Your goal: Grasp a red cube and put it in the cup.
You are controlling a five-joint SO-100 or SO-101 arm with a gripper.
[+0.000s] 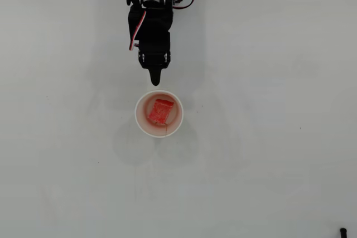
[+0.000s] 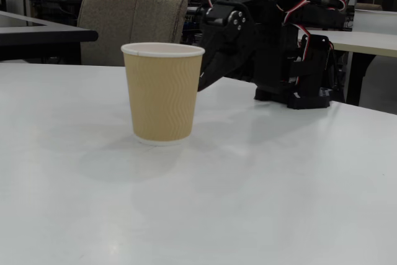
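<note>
The red cube [image 1: 160, 111] lies inside the cup [image 1: 138, 116], on its cream floor, in the overhead view. In the fixed view the cup [image 2: 163, 94] shows a tan ribbed outside with a white rim and hides the cube. My gripper [image 1: 155, 79] is just beyond the cup's far rim, apart from it, with its jaws together and nothing between them. In the fixed view the gripper [image 2: 200, 84] slopes down behind the cup's right side, its tip partly hidden by the cup.
The cup stands on a plain white table [image 1: 268, 165]. The arm's black base [image 2: 304, 85] stands behind the cup. A small black object [image 1: 343, 231] sits at the table's lower right corner. A padded chair [image 2: 133, 20] stands beyond the table.
</note>
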